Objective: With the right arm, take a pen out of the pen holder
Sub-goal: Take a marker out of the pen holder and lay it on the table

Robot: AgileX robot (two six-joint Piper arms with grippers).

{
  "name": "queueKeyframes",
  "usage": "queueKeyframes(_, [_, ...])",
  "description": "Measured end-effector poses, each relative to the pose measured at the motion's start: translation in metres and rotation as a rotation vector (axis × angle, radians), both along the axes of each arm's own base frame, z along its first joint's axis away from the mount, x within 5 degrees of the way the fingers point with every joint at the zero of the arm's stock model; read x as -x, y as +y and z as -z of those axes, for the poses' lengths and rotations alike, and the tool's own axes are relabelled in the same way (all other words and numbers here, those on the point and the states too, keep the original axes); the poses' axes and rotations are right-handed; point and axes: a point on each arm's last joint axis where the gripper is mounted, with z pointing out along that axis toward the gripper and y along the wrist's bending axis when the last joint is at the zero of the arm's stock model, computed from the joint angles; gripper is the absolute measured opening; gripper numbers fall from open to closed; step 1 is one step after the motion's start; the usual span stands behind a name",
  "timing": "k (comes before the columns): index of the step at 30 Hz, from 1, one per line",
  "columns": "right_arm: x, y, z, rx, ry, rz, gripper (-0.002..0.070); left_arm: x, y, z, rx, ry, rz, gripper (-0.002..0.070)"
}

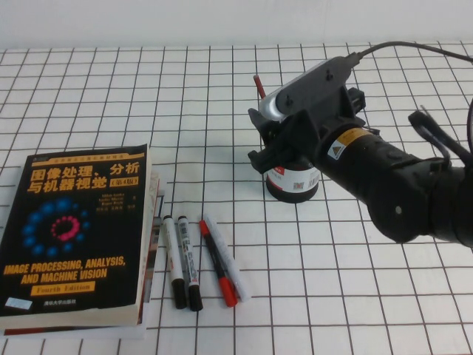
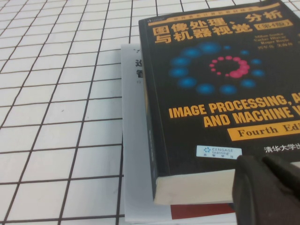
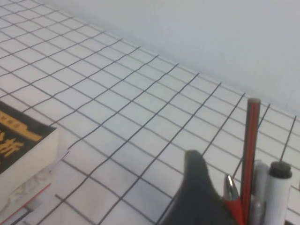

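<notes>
The pen holder (image 1: 293, 183), a round cup with a red and white label, stands on the gridded table right of centre. A thin red pen (image 1: 259, 86) sticks up out of it. My right gripper (image 1: 295, 151) hangs directly over the holder, largely hidden beneath its wrist camera. In the right wrist view one dark finger (image 3: 197, 187) stands beside the pen tops: the thin red pen (image 3: 251, 140), a red pen with a metal clip (image 3: 229, 192), a grey pen (image 3: 259, 187) and a white marker (image 3: 279, 187). The jaws stand apart and grip nothing. My left gripper (image 2: 269, 187) hovers shut at the book's corner.
A black textbook (image 1: 70, 229) lies on another book at the left, also filling the left wrist view (image 2: 220, 89). Several markers (image 1: 189, 259) lie side by side between the books and the holder, one of them red (image 1: 219, 260). A white wall backs the table.
</notes>
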Motion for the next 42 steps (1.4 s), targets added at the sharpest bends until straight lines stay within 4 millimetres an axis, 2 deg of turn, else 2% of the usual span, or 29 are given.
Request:
queueKeyframes(8, [-0.021,0.015,0.003,0.027,-0.111,0.003,0.0368,0.0,0.0,0.0,0.0,0.0,0.0,-0.0004])
queueKeyframes(19, [-0.056,0.029,0.013,0.051,-0.069,0.008,0.0353,0.0,0.0,0.0,0.0,0.0,0.0,-0.0004])
queueKeyframes(29, [-0.066,0.03,0.023,0.062,-0.048,0.018,0.0343,0.0,0.0,0.0,0.0,0.0,0.0,-0.0004])
queueKeyframes(42, [-0.068,0.03,0.023,0.04,-0.038,0.035,0.0114,0.0,0.0,0.0,0.0,0.0,0.0,-0.0004])
